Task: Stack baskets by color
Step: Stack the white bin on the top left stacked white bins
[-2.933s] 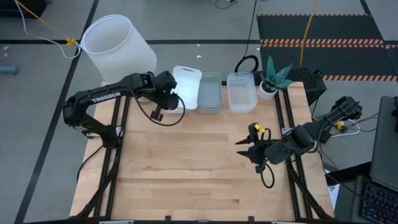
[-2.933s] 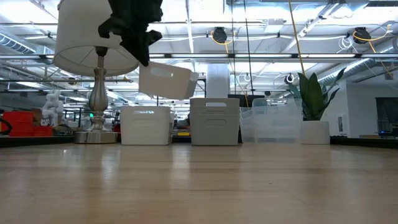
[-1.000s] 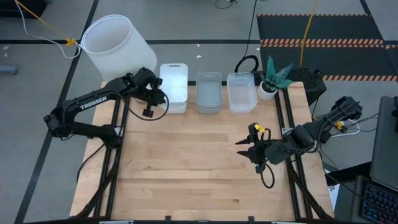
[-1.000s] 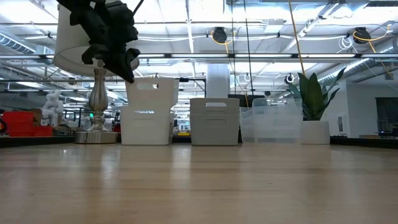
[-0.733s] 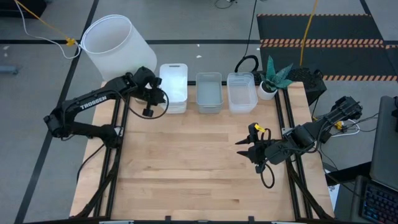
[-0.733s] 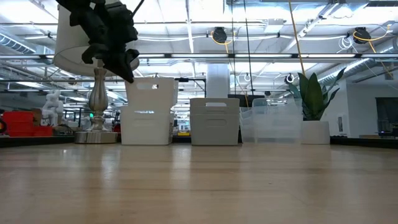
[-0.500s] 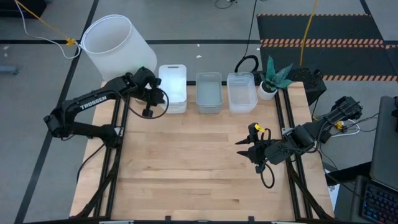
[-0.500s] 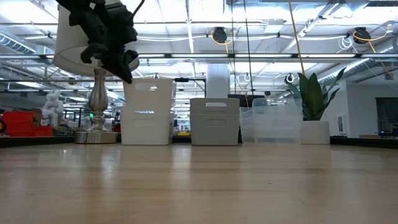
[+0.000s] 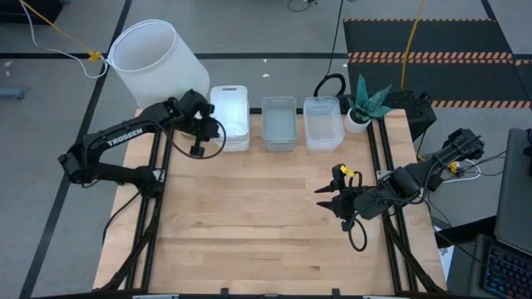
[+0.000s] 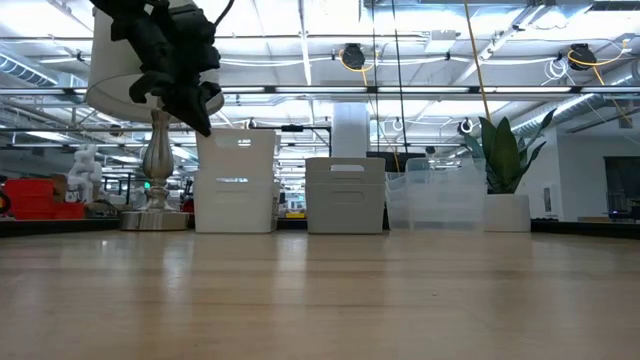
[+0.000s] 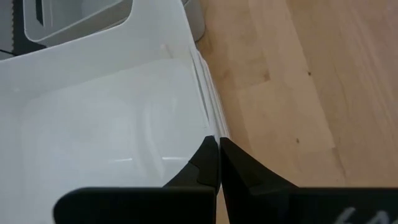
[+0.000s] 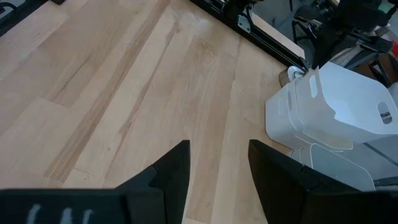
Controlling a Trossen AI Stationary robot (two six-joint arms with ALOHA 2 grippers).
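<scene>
Three stacks of baskets stand in a row along the table's far edge: white at the left, grey in the middle, clear at the right. The top white basket sits nested in the white stack and stands well above it. My left gripper is at that basket's near left corner, shut on it. My right gripper hovers open over the table's right half, with nothing between its fingers. My left gripper pinches the top white basket's near short wall at its rim, by the left corner. One finger is inside the basket and one outside. The fingers slant down from the table's left. The basket stands level, its lower part in the white stack.
A big white lampshade on a metal stand stands on the table's far left corner, behind my left arm. A potted plant stands at the far right corner. Bare wood fills the table's middle and near side.
The top white basket, tilted a second ago, has come level. It has sunk a little into the white stack and shifted slightly toward the table's left edge. My left gripper has stayed shut on it.
</scene>
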